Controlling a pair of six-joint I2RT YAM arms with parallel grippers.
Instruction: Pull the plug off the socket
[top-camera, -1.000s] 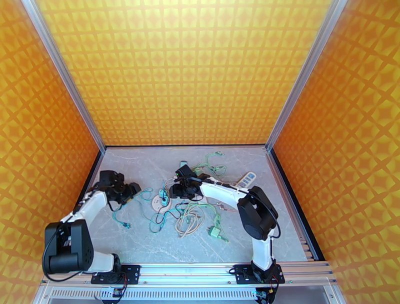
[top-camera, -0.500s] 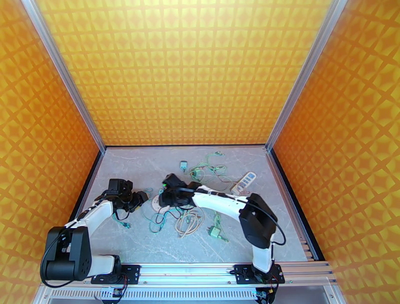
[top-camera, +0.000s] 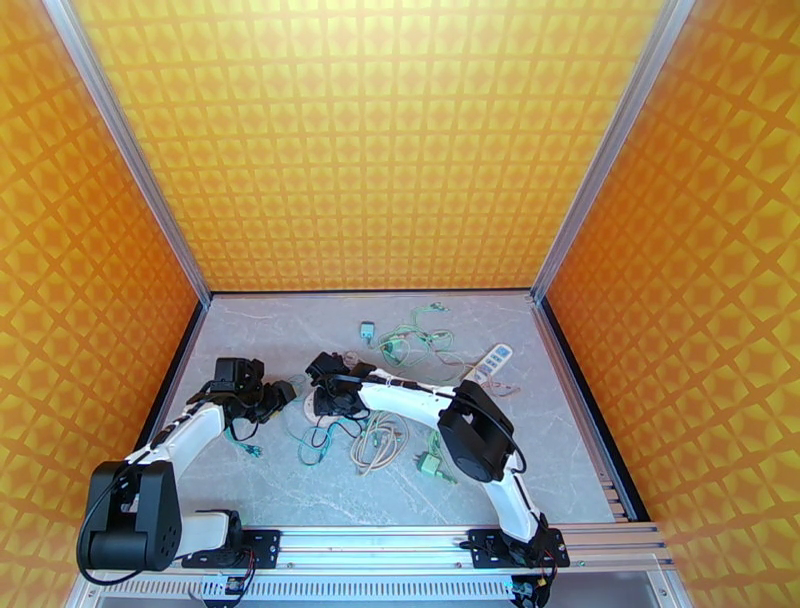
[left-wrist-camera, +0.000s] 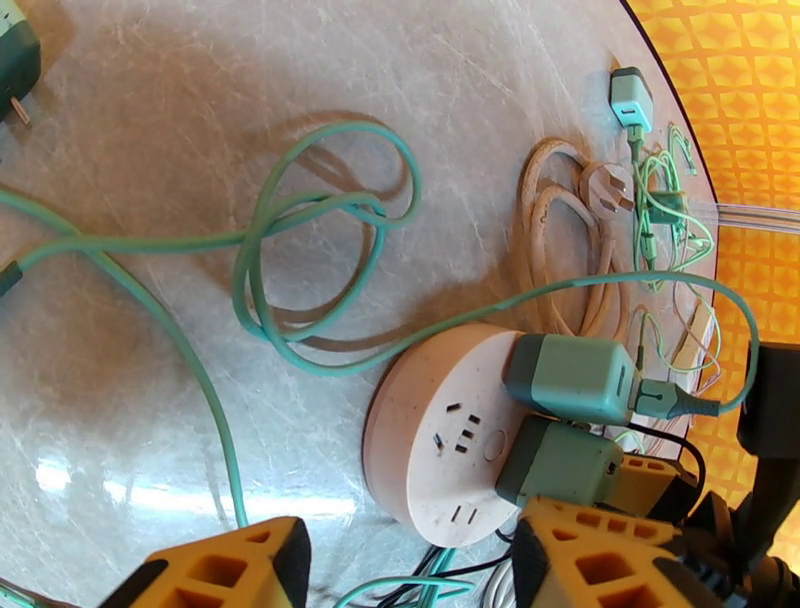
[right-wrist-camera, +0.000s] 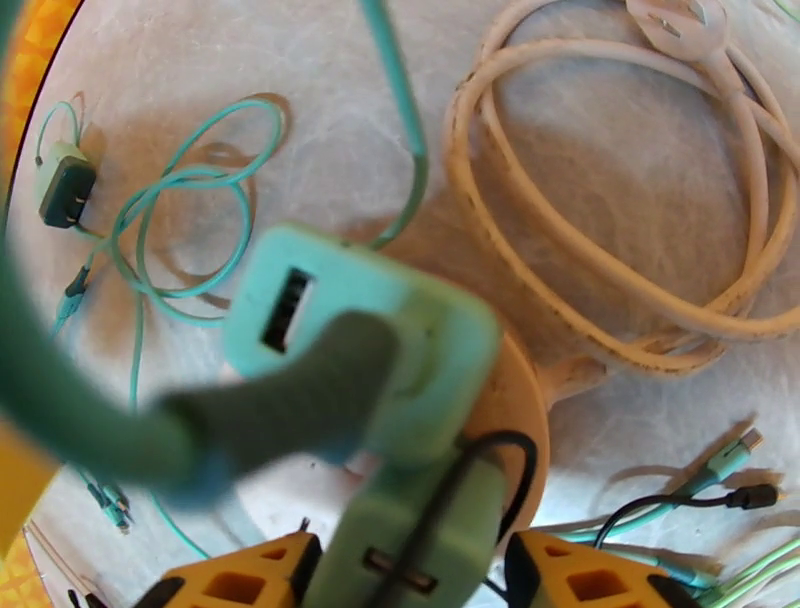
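One overhead view, two wrist close-ups
The fixed camera looked down from high behind the arm bases (top-camera: 240, 548); each wrist camera faced downward at close range; all shared the round socket (top-camera: 313, 405) (left-wrist-camera: 440, 440) (right-wrist-camera: 520, 395), both wrists its green plug (left-wrist-camera: 560, 462) (right-wrist-camera: 420, 540)

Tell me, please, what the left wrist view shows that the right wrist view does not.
Left wrist view: the face of the round socket, slot holes visible, and a small white-green charger beyond it. Right wrist view: an empty USB port and loose cable ends. Both: the two green adapters plugged in side by side and the coiled beige cable.
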